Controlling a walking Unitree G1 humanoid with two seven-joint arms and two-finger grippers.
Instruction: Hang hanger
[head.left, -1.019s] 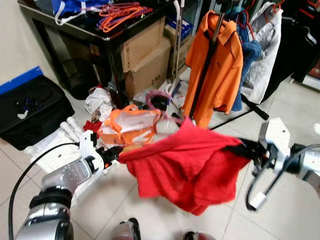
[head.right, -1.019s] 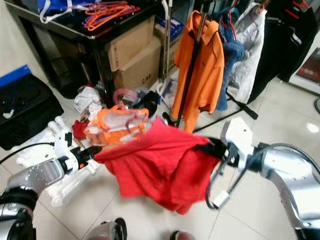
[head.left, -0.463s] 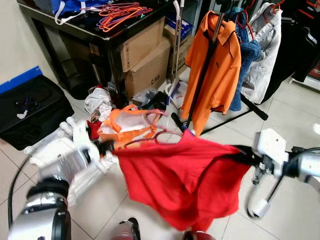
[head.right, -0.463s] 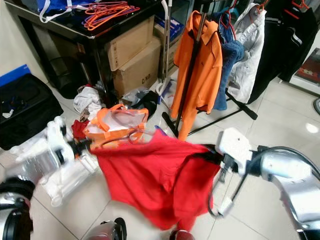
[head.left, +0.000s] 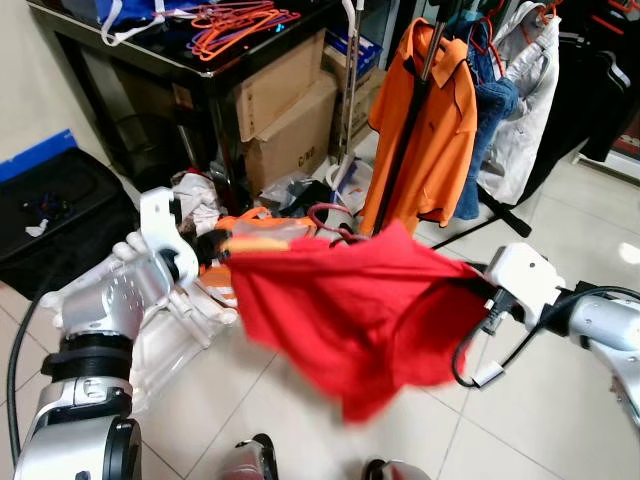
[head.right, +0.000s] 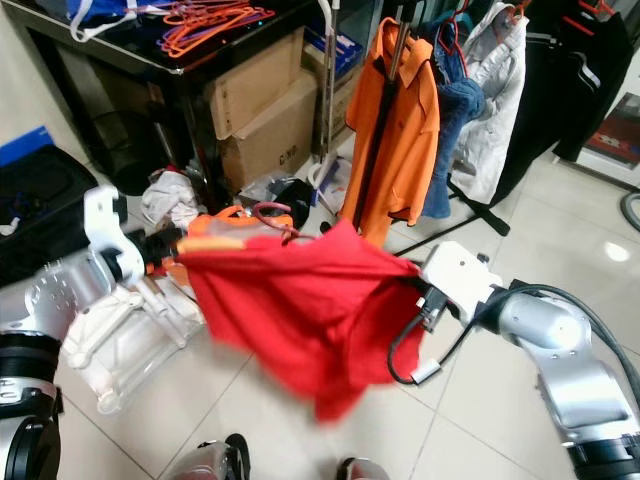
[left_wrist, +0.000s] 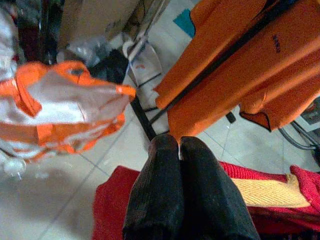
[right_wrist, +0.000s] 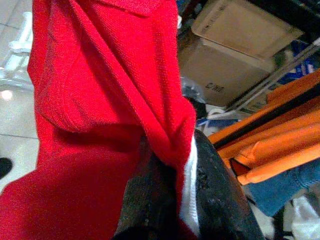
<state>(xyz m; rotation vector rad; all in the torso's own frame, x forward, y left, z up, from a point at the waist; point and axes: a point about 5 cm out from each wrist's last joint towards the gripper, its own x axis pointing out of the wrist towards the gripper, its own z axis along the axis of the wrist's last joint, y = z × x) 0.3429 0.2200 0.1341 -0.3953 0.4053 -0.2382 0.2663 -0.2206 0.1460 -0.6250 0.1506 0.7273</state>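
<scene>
Compared with half a second ago, the red shirt (head.left: 360, 310) is hanging higher and bunched tighter between the two arms, its top edge pulled more level, and the left arm has risen from the floor clutter toward chest height.

The left end effector (head.left: 215, 245) is pinching the shirt's left edge, its fingers (left_wrist: 175, 190) pressed together on the cloth. The right end effector (right_wrist: 182, 200) is clamping the opposite edge, red fabric and a white strip squeezed between its closed fingers. A pink hanger hook (head.left: 325, 215) is sticking up just above the shirt's top edge, near the middle; how the hanger sits inside the shirt cannot be told.

Behind the shirt, an orange shirt (head.left: 425, 120) is hanging on a rack pole (head.left: 405, 130), with a denim piece (head.left: 495, 110) and a white jacket (head.left: 525, 90) beside it. Two cardboard boxes (head.left: 285, 110) are sitting under a dark surface (head.left: 190, 70) that is carrying loose orange hangers (head.left: 235, 18). An orange-and-clear bag (left_wrist: 65, 107) is lying on the floor by the rack's foot, with white plastic pieces (head.left: 170, 330) near the left arm and a black case (head.left: 55, 215) against the wall.

Bare floor tiles (head.left: 560, 420) are lying open to the right and in front; the rack's foot and the clutter are crowding the left and centre.
</scene>
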